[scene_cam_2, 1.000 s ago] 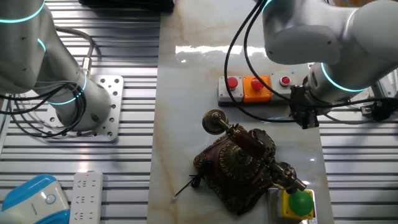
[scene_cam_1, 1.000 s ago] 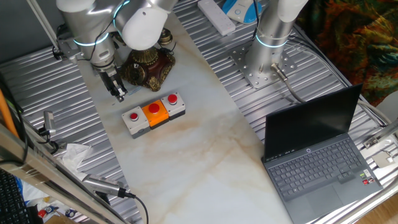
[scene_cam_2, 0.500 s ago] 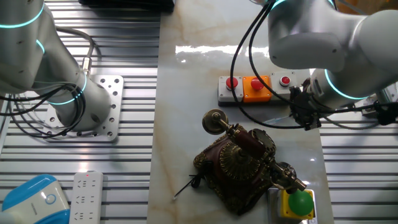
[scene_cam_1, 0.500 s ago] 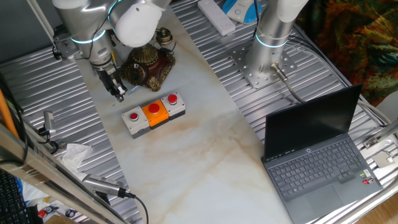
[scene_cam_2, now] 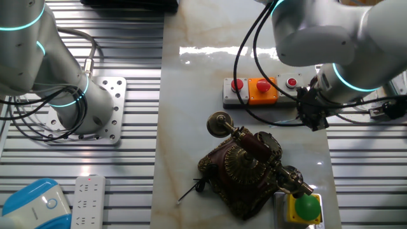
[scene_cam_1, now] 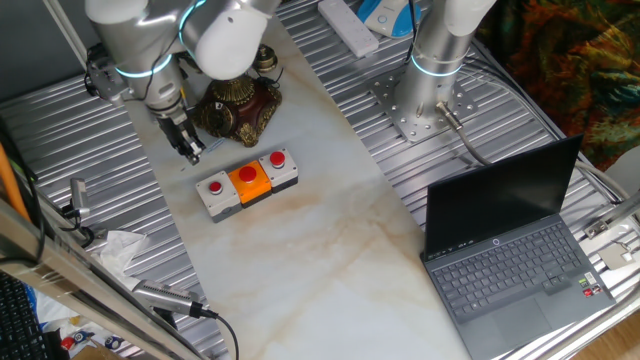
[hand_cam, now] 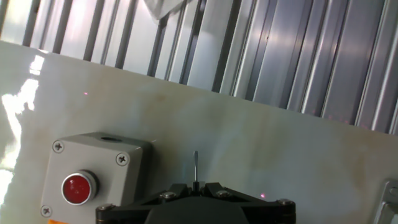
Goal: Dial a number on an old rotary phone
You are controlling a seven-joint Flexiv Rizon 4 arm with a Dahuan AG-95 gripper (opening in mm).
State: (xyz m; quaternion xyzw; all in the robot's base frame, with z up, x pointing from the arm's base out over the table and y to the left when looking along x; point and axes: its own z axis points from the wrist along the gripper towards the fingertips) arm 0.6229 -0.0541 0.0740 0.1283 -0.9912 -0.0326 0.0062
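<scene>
The black two-finger hand (scene_cam_2: 314, 121) has stayed in place, just beside the grey button box (scene_cam_2: 262, 91), with the ornate brown-and-brass rotary phone (scene_cam_2: 247, 164) close by.

1. Both fixed views are bright and evenly lit, with soft, weak shadows under the arm.
2. In the other fixed view a white glare streak lies on the marble table top (scene_cam_2: 210, 51), well beyond the fingers.
3. In the hand view glare washes out the marble far left of the fingers.
4. The hand view is mildly soft; the ribbed metal (hand_cam: 298, 56) ahead of the fingers looks blurred.
5. The fixed views are sharp overall.
</scene>
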